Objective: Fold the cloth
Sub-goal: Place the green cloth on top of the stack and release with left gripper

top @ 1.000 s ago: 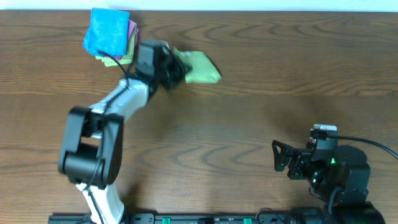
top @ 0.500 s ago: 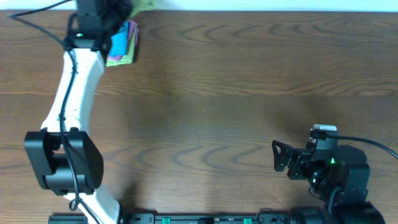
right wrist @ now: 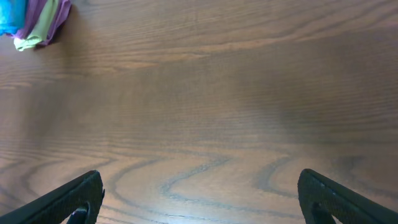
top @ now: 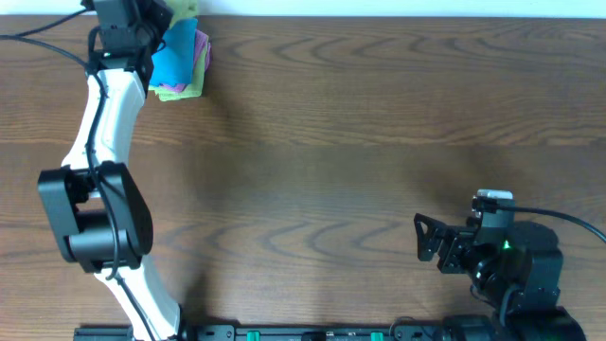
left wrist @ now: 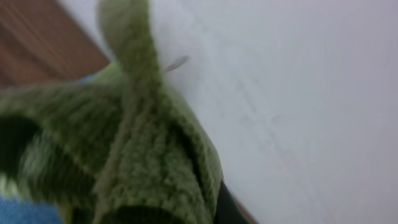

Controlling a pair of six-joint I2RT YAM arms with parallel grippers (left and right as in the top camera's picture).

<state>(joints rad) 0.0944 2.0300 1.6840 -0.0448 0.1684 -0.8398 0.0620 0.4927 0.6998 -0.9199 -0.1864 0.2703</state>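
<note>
1. The green cloth (top: pixel 186 8) hangs bunched at the left gripper (top: pixel 151 14), at the far-left edge of the surface (top: pixel 360 142), lifted off it. In the left wrist view the cloth covers the left and lower part of the frame so closely that the fingers are hidden. The gripper is most likely clamped on it, though the grip itself cannot be seen.
2. The cloth is crumpled, so it has no clean long axis. One flap stands upward in the wrist view and the rest is gathered into folds below it.
3. The relation that matters is with the stack of cloths (top: pixel 180 59), blue on top with purple and yellow-green edges showing. It lies just to the near side of the held cloth and slightly right of the gripper.
4. Any set-down, on the stack or on bare wood, means moving toward the near side, away from the far edge.
5. The left arm is by far the nearer one. The right gripper (top: pixel 423 242) rests at the near right with its jaws spread and nothing between them, well apart from both cloth and stack.
6. Nothing else lies on the wood between them. The stack is the only thing that could be knocked.
</note>
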